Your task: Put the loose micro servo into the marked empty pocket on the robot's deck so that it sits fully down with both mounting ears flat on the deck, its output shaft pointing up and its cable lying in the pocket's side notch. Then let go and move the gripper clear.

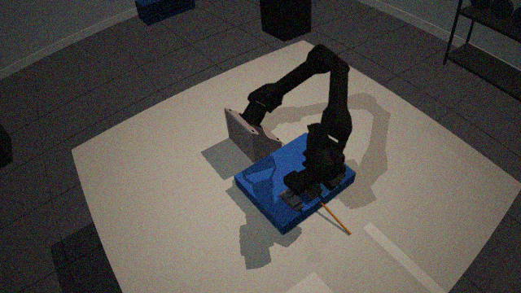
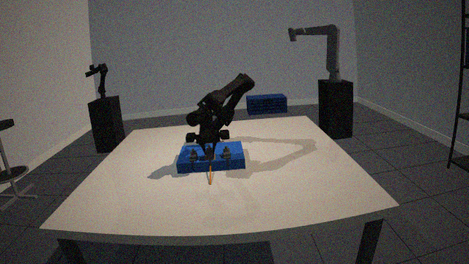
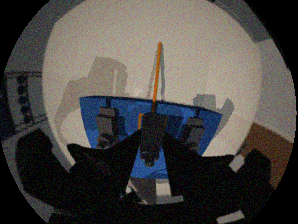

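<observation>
My gripper (image 1: 312, 190) (image 3: 152, 133) is shut on the dark loose servo (image 3: 154, 129) (image 2: 209, 153). It holds the servo over the marked pocket, between the two fitted servos, at the edge of the blue deck (image 1: 291, 152) (image 2: 238, 147) (image 3: 90, 109). The servo looks upright, its shaft end towards the camera in the wrist view. Its orange cable (image 1: 335, 217) (image 2: 210, 177) (image 3: 157, 70) runs out past the deck edge. A bit of the orange pocket marking (image 3: 140, 120) shows beside the servo. The servo hides the pocket and notch; whether the ears touch the deck cannot be told.
Fitted servos (image 1: 292, 199) (image 2: 193, 155) (image 3: 106, 124) (image 2: 226, 153) (image 3: 194, 131) stand close on both sides of the held one. A grey angled stand (image 1: 244, 132) is behind the deck, near the arm's base. The deck lies on the pale table (image 1: 163, 183) (image 2: 293, 191).
</observation>
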Controlling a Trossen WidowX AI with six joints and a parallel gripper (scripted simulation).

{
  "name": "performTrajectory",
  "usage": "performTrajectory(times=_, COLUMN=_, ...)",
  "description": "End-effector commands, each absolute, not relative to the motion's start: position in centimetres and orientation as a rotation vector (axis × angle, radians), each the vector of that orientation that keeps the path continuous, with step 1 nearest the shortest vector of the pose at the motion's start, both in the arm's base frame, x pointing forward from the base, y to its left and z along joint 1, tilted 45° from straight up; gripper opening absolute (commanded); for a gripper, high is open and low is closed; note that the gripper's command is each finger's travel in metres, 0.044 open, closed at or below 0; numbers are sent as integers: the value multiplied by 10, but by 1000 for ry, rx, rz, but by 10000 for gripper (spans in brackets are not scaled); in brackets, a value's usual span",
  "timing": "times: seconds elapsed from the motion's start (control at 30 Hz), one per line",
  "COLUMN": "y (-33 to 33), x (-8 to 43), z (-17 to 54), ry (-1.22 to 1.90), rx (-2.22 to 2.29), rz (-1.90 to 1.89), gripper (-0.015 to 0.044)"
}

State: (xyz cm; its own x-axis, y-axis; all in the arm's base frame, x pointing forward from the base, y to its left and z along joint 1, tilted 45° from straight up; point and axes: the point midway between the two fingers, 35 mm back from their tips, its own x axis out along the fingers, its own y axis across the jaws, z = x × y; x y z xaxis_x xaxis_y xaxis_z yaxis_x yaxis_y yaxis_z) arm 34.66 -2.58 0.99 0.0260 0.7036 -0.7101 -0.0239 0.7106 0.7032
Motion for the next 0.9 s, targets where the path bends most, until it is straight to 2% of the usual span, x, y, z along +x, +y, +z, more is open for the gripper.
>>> performTrajectory(times=0.0, y=-23, x=347, z=7, ry=1447, rx=605, rz=614, gripper=0)
performTrajectory(times=0.27, y=-17, x=347, z=2, ry=1447, rx=605, rz=615, gripper=0)
performTrajectory(times=0.5, y=-19, x=346, z=3, ry=1447, rx=605, rz=615, gripper=184)
performTrajectory(times=0.83, y=-43, x=344, z=28, ry=1448, rx=604, rz=613, gripper=187)
performTrajectory(times=0.87, y=-43, x=342, z=27, ry=1442, rx=612, rz=608, gripper=214)
